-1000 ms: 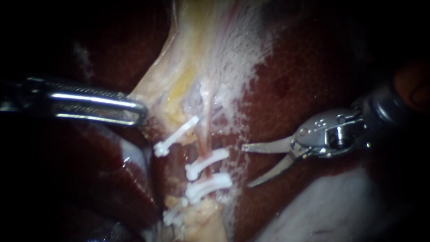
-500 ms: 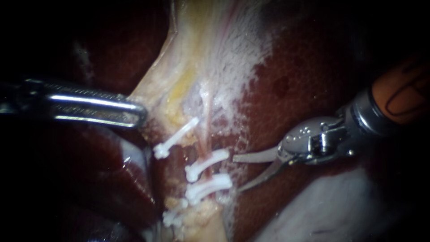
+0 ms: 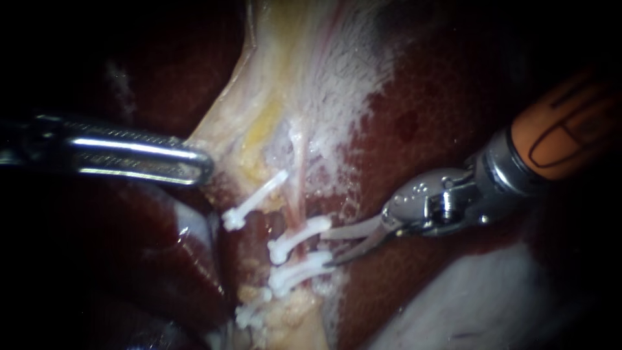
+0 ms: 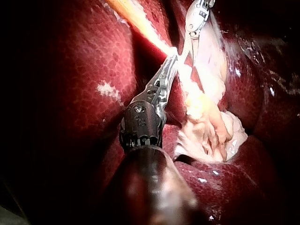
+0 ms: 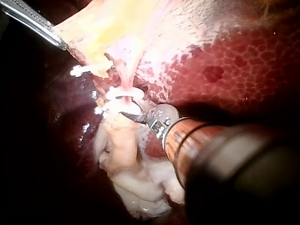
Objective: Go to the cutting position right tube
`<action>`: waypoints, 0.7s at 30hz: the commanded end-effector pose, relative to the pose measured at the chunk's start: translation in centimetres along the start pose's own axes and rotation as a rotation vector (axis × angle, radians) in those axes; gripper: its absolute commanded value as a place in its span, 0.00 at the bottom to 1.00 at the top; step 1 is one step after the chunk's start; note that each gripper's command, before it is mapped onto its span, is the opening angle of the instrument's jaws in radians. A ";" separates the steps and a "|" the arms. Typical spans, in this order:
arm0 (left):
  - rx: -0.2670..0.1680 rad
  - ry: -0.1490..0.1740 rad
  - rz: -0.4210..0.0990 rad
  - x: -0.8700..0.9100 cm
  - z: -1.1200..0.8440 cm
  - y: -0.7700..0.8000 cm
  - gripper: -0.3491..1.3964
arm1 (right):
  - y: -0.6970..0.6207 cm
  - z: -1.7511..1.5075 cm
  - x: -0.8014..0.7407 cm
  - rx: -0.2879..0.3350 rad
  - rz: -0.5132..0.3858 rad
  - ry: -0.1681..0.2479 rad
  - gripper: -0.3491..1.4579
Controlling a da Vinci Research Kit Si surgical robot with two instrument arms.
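In the endoscope view the thin pink right tube (image 3: 299, 194) runs down the pale tissue (image 3: 291, 97) into two white clips (image 3: 299, 236) (image 3: 302, 268). My right instrument (image 3: 324, 251) comes in from the right with its blades open. The blade tips lie at the right-hand ends of those two clips, level with the gap between them. The right wrist view shows the same blades (image 5: 128, 111) against a clip (image 5: 123, 93). Another clip (image 3: 254, 199) sits on the left tube. My left instrument (image 3: 202, 166) is shut on the pale tissue's edge, and it appears again in the left wrist view (image 4: 169, 63).
Dark red liver (image 3: 440, 116) surrounds the pale strip. A further white clip (image 3: 253, 312) sits low on the left tube. Glistening pale tissue (image 3: 492, 291) lies below my right instrument. In the left wrist view my right instrument (image 4: 197, 18) shows ahead of the left jaws.
My right instrument has moved left across the liver until its blade tips reach the two clips, and the gap between the blades has narrowed. The left instrument and the tissue have stayed put.
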 end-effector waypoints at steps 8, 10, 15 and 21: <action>-0.001 0.000 0.000 -0.01 0.01 -0.02 0.00 | 0.05 0.17 0.03 -0.006 -0.001 -0.001 0.33; -0.001 0.000 0.000 -0.01 0.01 -0.02 0.00 | 0.06 0.21 0.04 -0.002 -0.001 -0.004 0.33; -0.001 0.000 0.000 -0.01 0.02 -0.02 0.00 | 0.07 0.29 0.07 0.003 -0.002 -0.007 0.33; -0.002 0.000 0.000 -0.02 0.02 -0.03 0.00 | 0.08 0.34 0.07 0.012 0.000 -0.013 0.33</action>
